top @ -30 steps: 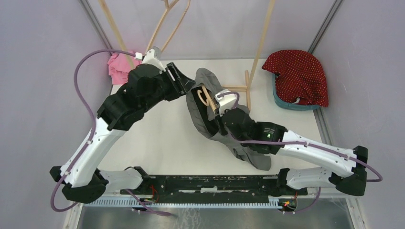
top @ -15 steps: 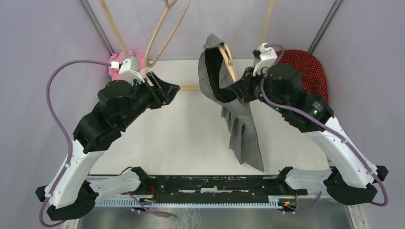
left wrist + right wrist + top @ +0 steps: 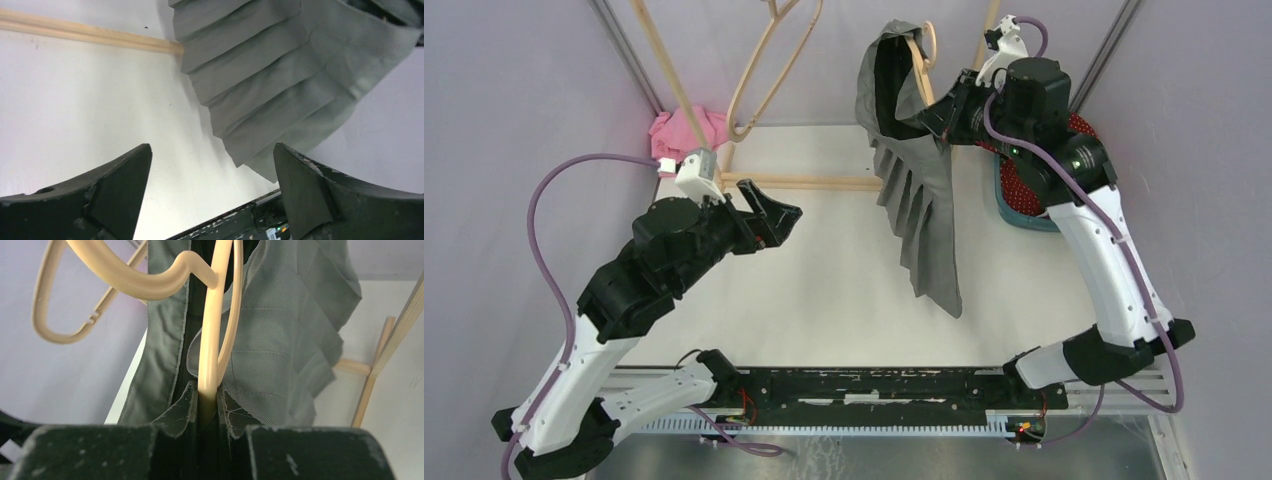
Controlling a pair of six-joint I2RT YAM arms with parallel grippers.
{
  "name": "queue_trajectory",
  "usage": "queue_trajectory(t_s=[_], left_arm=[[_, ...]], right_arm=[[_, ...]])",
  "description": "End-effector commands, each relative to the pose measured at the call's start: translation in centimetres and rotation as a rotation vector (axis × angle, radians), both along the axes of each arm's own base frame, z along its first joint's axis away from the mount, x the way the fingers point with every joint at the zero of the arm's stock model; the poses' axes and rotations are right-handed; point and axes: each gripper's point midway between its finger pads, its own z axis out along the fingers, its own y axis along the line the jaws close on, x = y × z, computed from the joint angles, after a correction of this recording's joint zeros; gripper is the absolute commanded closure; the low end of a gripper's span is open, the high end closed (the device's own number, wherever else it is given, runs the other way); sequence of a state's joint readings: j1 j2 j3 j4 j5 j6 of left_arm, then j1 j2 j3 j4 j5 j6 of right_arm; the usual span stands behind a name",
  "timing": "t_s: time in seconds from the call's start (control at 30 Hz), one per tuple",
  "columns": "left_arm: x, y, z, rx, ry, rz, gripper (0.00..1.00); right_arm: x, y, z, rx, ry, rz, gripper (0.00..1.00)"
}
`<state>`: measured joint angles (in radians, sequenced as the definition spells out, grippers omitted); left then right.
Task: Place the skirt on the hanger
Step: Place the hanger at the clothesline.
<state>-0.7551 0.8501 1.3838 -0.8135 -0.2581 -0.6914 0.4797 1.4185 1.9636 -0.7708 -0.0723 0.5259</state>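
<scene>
A grey pleated skirt point(image 3: 919, 200) hangs from a cream plastic hanger point(image 3: 921, 45) high at the back, its hem off the table. My right gripper point(image 3: 946, 112) is shut on the hanger bar point(image 3: 212, 350), with skirt cloth point(image 3: 285, 340) on both sides of the fingers. My left gripper point(image 3: 774, 222) is open and empty over the table, left of the skirt. The left wrist view shows the skirt's pleats point(image 3: 280, 85) beyond my open left gripper point(image 3: 212, 170).
A wooden rack has uprights point(image 3: 669, 75) and a low crossbar point(image 3: 804, 183). A second cream hanger point(image 3: 769, 60) hangs on it at the back. Pink cloth point(image 3: 682, 130) lies back left. A teal basket point(image 3: 1024, 210) holds red dotted cloth point(image 3: 1084, 130) at right.
My right arm has lifted the hanger with the skirt from the table up and toward the back rack. My left arm has let go, pulled back left and opened.
</scene>
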Motion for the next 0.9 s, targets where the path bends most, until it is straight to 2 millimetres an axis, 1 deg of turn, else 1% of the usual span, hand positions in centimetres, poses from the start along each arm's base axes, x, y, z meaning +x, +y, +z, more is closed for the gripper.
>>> queue_trajectory(t_s=[0.0, 0.13, 0.37, 0.57, 0.7, 0.87], left_arm=[[-0.4, 0.0, -0.6, 0.006, -0.010, -0.019, 0.01], [-0.5, 0.1, -1.3, 0.016, 0.001, -0.020, 0.01], [-0.1, -0.2, -1.9, 0.035, 0.013, -0.022, 0.01], [0.1, -0.7, -2.3, 0.043, 0.022, -0.035, 0.01], [0.2, -0.9, -2.6, 0.043, 0.024, -0.040, 0.01], [0.5, -1.3, -2.8, 0.056, 0.029, -0.046, 0.01]], right_arm=[[1.9, -0.1, 6.2, 0.168, -0.153, 0.031, 0.99], [3.3, -0.9, 7.2, 0.207, -0.187, 0.030, 0.99], [4.2, -1.5, 9.0, 0.240, -0.282, 0.039, 0.99], [5.2, -1.6, 9.0, 0.262, -0.340, 0.036, 0.99], [6.2, -1.6, 8.6, 0.275, -0.367, 0.025, 0.99], [7.2, -1.6, 9.2, 0.307, -0.415, 0.023, 0.99]])
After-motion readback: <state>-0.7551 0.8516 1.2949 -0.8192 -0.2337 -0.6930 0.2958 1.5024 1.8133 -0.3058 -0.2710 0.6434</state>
